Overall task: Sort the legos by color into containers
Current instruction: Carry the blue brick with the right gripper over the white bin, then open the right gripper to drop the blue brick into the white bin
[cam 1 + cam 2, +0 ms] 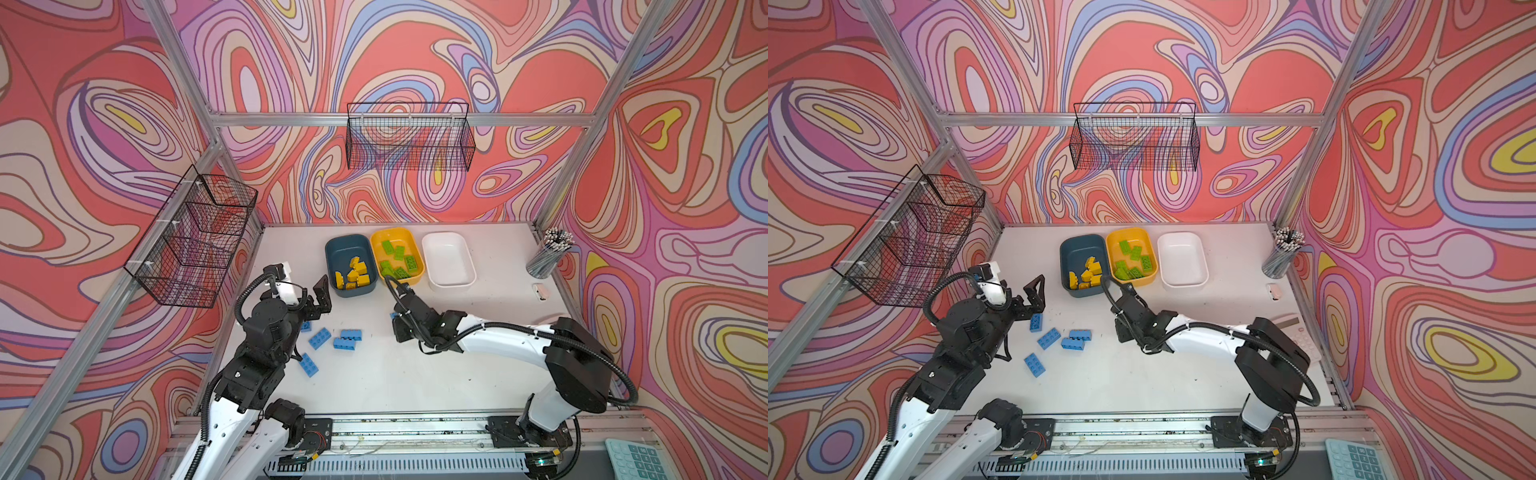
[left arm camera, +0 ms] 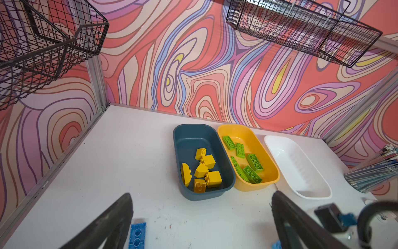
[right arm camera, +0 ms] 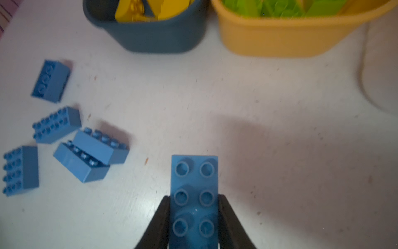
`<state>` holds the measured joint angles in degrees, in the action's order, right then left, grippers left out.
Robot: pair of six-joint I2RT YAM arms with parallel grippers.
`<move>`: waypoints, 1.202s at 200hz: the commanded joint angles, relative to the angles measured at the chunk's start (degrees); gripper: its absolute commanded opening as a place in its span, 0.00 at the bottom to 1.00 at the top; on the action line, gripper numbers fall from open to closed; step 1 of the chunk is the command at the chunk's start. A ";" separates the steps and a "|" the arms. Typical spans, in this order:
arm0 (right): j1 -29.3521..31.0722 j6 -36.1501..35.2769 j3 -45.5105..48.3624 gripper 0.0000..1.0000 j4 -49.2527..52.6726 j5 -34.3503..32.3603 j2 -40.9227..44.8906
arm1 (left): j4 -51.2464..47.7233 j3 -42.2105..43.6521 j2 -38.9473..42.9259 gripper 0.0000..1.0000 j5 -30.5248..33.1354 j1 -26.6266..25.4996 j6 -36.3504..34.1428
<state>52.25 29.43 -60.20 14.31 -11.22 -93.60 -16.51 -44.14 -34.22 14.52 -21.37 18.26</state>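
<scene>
Right claw [image 3: 195, 196]: black tapered fingers [image 3: 159, 222] pinched on the long sides of one light blue brick [image 3: 195, 181]. Studs face the wrist cam. Six round hollow studs show in two rows; the rest is hidden between the fingers. It's clear of the table [image 3: 280, 129], which is white, matte, scuffed and speckled.

Left claw [image 2: 201, 197]: fingers spread wide, nothing between them.

Loose blue bricks [image 1: 1049, 337]: 5, smooth hard plastic, rectangular, 2x4 studs. All lie between the two claws, nearer the left one, and one is close by its fingertips. Two touch, one leaning on the other's studs. The other three sit apart.

Tubs: 3, shallow rounded-rectangle plastic, side by side in a row beyond both claws' tips.
- Teal tub [image 2: 189, 138], ahead of the left claw: 6 yellow bricks [image 2: 208, 161], some wedge-shaped, one half-round.
- Yellow-orange tub [image 2: 267, 159], ahead of the right claw: lime green bricks [image 2: 255, 162], rectangular and studded. About 6, but they overlap, so the count is loose.
- White tub [image 2: 286, 155]: glossy, ribbed floor, farthest from the left claw.
</scene>
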 commanded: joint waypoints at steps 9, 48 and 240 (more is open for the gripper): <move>-7.20 -6.71 -5.22 0.27 1.82 4.83 1.77 | -1.14 -1.33 -0.71 1.00 -1.71 -0.16 0.28; -17.97 -9.74 -11.79 0.28 2.08 9.66 0.28 | -1.36 -1.29 -2.99 1.00 -3.17 -0.34 0.11; -34.32 -7.50 -19.19 0.65 -4.20 18.92 -14.35 | -8.92 -5.88 -13.39 1.00 -6.72 -1.27 -1.74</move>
<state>18.06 22.46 -79.00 11.25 7.40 -109.03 -21.52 -47.09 -46.35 7.49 -21.69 17.15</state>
